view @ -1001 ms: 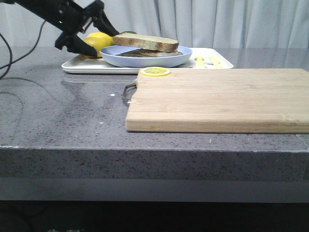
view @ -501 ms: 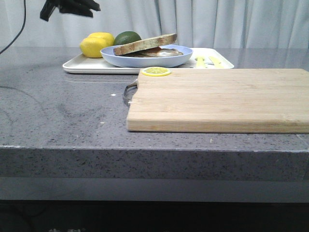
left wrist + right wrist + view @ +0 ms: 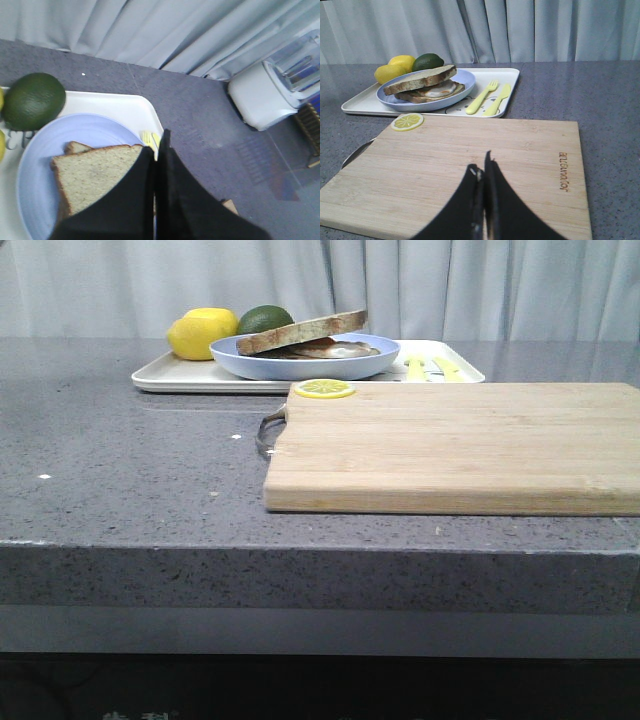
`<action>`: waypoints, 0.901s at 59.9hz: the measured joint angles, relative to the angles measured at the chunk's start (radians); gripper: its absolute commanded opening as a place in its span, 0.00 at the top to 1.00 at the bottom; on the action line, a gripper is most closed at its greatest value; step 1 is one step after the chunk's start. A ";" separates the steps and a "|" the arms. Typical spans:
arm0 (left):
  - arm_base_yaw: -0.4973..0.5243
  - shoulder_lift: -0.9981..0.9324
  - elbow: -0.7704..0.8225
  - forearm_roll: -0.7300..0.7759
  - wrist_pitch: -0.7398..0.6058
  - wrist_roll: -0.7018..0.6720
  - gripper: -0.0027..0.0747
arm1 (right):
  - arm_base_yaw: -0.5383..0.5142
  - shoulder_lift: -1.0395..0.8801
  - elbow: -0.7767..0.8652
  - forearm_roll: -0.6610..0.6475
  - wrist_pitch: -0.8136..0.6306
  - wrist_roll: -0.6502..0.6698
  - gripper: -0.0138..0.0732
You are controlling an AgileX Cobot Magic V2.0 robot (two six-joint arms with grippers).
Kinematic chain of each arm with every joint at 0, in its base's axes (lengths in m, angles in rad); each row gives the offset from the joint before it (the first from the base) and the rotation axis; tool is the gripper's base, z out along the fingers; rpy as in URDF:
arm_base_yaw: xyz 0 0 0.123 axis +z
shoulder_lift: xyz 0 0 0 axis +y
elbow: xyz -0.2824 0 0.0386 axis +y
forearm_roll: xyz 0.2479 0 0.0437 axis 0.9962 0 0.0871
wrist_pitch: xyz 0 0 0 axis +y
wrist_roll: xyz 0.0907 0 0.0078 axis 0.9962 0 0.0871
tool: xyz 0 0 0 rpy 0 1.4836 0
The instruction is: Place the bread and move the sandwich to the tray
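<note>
1. A grey speckled counter [image 3: 120, 490] filled the front view, with a pale wooden cutting board [image 3: 460, 445] near its front edge and the tray [image 3: 160, 377] behind it, along the far side toward the robot's left. No arm showed in that view.

2. The tray was white, flat and rectangular with a low rim. Its long axis ran left to right across the counter. It carried a yellow fork and knife [image 3: 490, 99], two lemons [image 3: 198, 335] and a dark green avocado [image 3: 32, 100].

3. The sandwich [image 3: 426, 84] sat on a round light-blue plate [image 3: 300, 365], and the plate rested on the tray, so the move to the tray looked done.

4. The bread [image 3: 95, 175], a thick slice with brown crust and pale speckled crumb, lay on top of the stack. It sat tilted, with one end propped higher. A fried egg, white at the edge, peeked out between the slices.

5. The left tool [image 3: 159, 150] hung high above the counter, off to the side of the plate, so the left arm was by far the nearer. Its fingers were pressed together and gripped nothing.

6. The right tool [image 3: 482, 170] hovered short of the cutting board, well apart from the tray, which lay ahead of it. Its fingers were likewise clenched and empty.
</note>
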 measured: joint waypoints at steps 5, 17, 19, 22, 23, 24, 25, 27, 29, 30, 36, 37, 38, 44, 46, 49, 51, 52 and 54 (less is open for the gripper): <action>-0.007 -0.028 0.000 0.057 0.002 -0.010 0.99 | 0.000 0.000 0.000 0.000 0.000 0.000 0.92; -0.069 -0.128 0.032 0.251 0.005 -0.015 0.99 | 0.000 0.000 0.000 0.000 0.000 0.000 0.92; -0.085 -0.159 0.068 0.294 0.005 -0.015 0.99 | 0.000 0.000 0.000 0.000 0.000 0.000 0.92; -0.112 -0.215 0.148 0.370 0.005 -0.015 0.99 | 0.000 0.000 0.000 0.000 0.000 0.000 0.92; -0.118 -0.230 0.172 0.390 0.005 -0.015 0.99 | 0.000 0.000 0.000 0.000 0.000 0.000 0.92; -0.129 -0.251 0.209 0.419 0.005 -0.015 0.99 | 0.000 0.000 0.000 0.000 0.000 0.000 0.92; -0.135 -0.266 0.236 0.439 0.005 -0.015 0.99 | 0.000 0.000 0.000 0.000 0.000 0.000 0.92; -0.150 -0.302 0.305 0.488 0.005 -0.015 0.99 | 0.000 0.000 0.000 0.000 0.000 0.000 0.92; -0.162 -0.337 0.376 0.536 0.005 -0.015 0.99 | 0.000 0.000 0.000 0.000 0.000 0.000 0.92; -0.166 -0.350 0.419 0.553 0.005 -0.015 0.99 | 0.000 0.000 0.000 0.000 0.000 0.000 0.92; -0.180 -0.443 0.629 0.648 0.005 -0.014 0.99 | 0.000 0.000 0.000 0.000 0.000 0.000 0.92; -0.180 -0.455 0.656 0.657 0.005 -0.014 0.99 | 0.000 0.000 0.000 0.000 0.000 0.000 0.92; -0.180 -0.472 0.695 0.667 0.005 -0.014 0.99 | 0.000 0.000 0.000 0.000 0.000 0.000 0.92; -0.180 -0.553 0.870 0.722 0.005 -0.014 0.99 | 0.000 0.000 0.000 0.000 0.000 0.000 0.92; -0.180 -0.582 0.929 0.747 0.005 -0.014 0.99 | 0.000 0.000 0.000 0.000 0.000 0.000 0.92; -0.180 -0.630 1.011 0.797 0.003 -0.014 0.99 | 0.000 0.000 0.000 0.000 0.000 0.000 0.92; -0.180 -0.656 1.059 0.825 0.001 -0.017 0.99 | 0.000 0.000 0.000 0.000 0.000 0.000 0.92; -0.180 -0.669 1.083 0.839 -0.001 -0.018 0.99 | 0.000 0.000 0.000 0.000 0.000 0.000 0.92; -0.180 -0.703 1.146 0.873 -0.008 -0.031 0.99 | 0.000 0.000 0.000 0.000 0.000 0.000 0.92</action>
